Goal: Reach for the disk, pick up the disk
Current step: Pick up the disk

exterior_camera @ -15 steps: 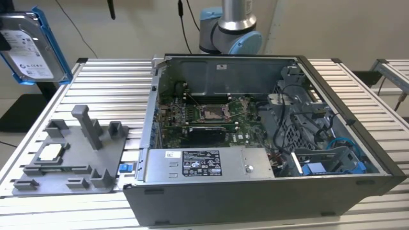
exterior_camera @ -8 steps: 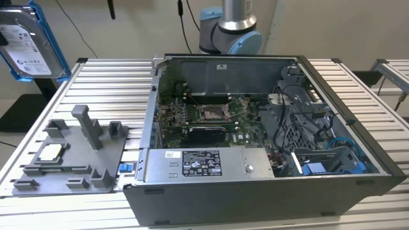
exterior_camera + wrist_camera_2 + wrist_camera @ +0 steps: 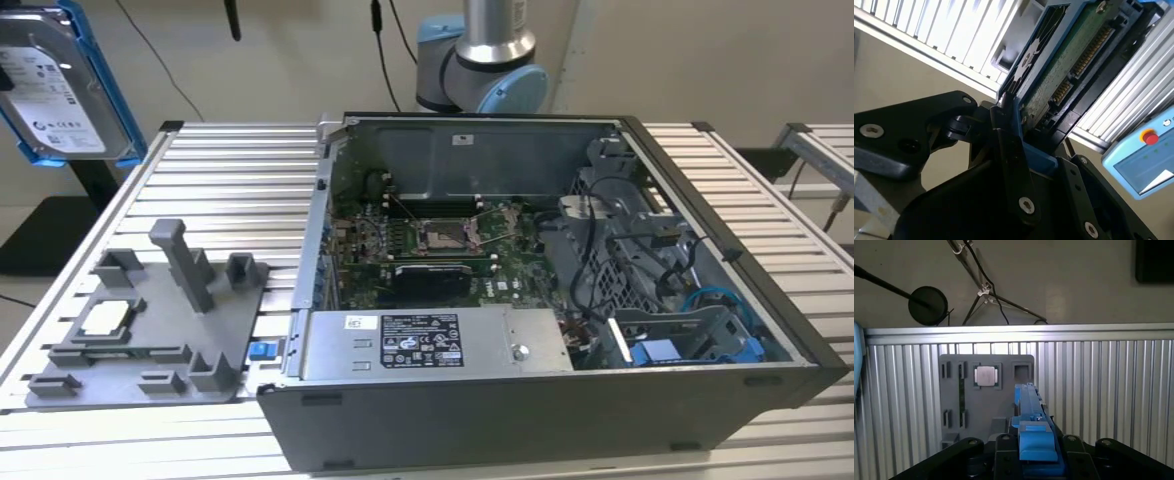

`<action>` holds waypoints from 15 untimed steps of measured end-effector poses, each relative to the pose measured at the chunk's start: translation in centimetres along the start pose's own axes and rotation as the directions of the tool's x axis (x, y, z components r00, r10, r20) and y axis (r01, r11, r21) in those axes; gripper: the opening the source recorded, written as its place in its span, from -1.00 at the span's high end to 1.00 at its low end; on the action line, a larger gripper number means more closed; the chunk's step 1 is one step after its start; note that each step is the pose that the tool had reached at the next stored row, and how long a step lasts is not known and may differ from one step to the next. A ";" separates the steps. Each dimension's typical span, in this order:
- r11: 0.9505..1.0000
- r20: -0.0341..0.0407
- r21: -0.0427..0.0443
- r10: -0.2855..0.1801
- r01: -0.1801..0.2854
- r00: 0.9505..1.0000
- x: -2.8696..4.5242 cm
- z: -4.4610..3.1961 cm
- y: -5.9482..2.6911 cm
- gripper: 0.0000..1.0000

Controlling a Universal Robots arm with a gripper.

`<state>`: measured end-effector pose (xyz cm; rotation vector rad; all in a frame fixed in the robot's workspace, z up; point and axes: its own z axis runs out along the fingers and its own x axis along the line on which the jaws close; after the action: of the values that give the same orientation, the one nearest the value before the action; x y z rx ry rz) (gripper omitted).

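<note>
- Plainly, from the exterior view, the disk point(image 3: 60, 85) is already up in the air at the exterior view's far left, well above the slatted aluminium table point(image 3: 227, 170). Its white label faces us and the blue bracket runs round its edges. Lower down, on the table, lies the grey fixture plate point(image 3: 147, 340) with the small square chip point(image 3: 107, 317) on it. The open computer case point(image 3: 534, 430) sits to the exterior view's right, and the arm's base point(image 3: 483, 60) stands behind it.
- Through the second wrist view, the gripper point(image 3: 1026, 120) is clamped on the disk point(image 3: 1069, 65). Its black fingers point(image 3: 1009, 145) press on either side of the blue bracket, and the green circuit board with its connector row is turned to the camera. I see no gap between finger and frame. A pendant point(image 3: 1139, 165) with a red button lies beyond the table edge.
- From the first wrist view, the disk point(image 3: 1030, 405) stands edge-on out of the gripper point(image 3: 1036, 460), hanging over the fixture plate and clear of it.
- My reading is that the reaching is finished and the pick-up is as good as done, the disk being carried off the table. Any further move calls for a firm hold, since the grip sits at one end. It also calls for a path that keeps the disk's free end away from the fixture posts and the case wall.
</note>
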<state>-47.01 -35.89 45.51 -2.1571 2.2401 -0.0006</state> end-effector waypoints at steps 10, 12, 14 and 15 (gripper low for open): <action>1.000 0.001 0.000 0.000 0.000 1.000 -0.02 -0.68 0.00 1.00; 1.000 0.001 0.000 0.000 0.000 1.000 -0.04 -1.47 -0.02 1.00; 1.000 0.001 0.000 0.000 0.000 1.000 -0.04 -2.06 -0.04 1.00; 1.000 0.001 0.000 0.000 0.000 1.000 -0.05 -2.25 -0.05 1.00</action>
<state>-47.01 -35.89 47.76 -2.1566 2.2397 0.0004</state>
